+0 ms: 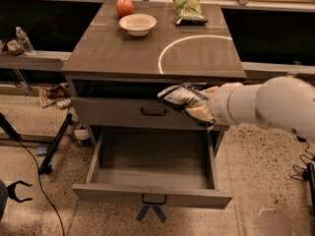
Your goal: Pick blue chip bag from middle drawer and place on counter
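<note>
The blue chip bag [179, 95], crumpled, dark blue with white patches, hangs in the air in front of the upper drawer front, just below the counter's front edge. My gripper [197, 107] is shut on the bag, its tan fingers [199, 113] at the bag's right end, with the white arm [266, 104] reaching in from the right. The middle drawer [152, 193] is pulled fully open below, and its inside shows nothing in it. The counter [118, 53] is the glossy grey-brown top with a white circle arc [170, 48].
On the counter's far side stand a white bowl [138, 23], a red apple [124, 7] and a green chip bag [188, 9]. A black stand leg and cable [51, 149] lie on the floor at left. A low shelf with a bottle [22, 38] runs along the left.
</note>
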`<action>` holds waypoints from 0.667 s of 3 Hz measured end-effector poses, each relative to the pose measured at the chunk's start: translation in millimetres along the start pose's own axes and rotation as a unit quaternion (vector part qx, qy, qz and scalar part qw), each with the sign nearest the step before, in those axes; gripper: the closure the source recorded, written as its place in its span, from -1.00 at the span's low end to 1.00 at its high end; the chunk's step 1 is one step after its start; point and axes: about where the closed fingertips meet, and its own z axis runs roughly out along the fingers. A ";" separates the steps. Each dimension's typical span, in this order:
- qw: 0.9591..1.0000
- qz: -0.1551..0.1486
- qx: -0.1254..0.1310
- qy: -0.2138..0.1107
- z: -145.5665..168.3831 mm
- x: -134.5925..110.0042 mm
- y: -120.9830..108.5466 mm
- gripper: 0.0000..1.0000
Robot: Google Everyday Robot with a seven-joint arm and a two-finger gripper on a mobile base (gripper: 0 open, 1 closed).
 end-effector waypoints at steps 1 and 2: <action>0.999 -0.029 0.037 -0.020 -21.6 -23.1 -32.2 1.00; 0.996 -0.058 0.049 -0.039 -19.1 -45.0 -74.1 1.00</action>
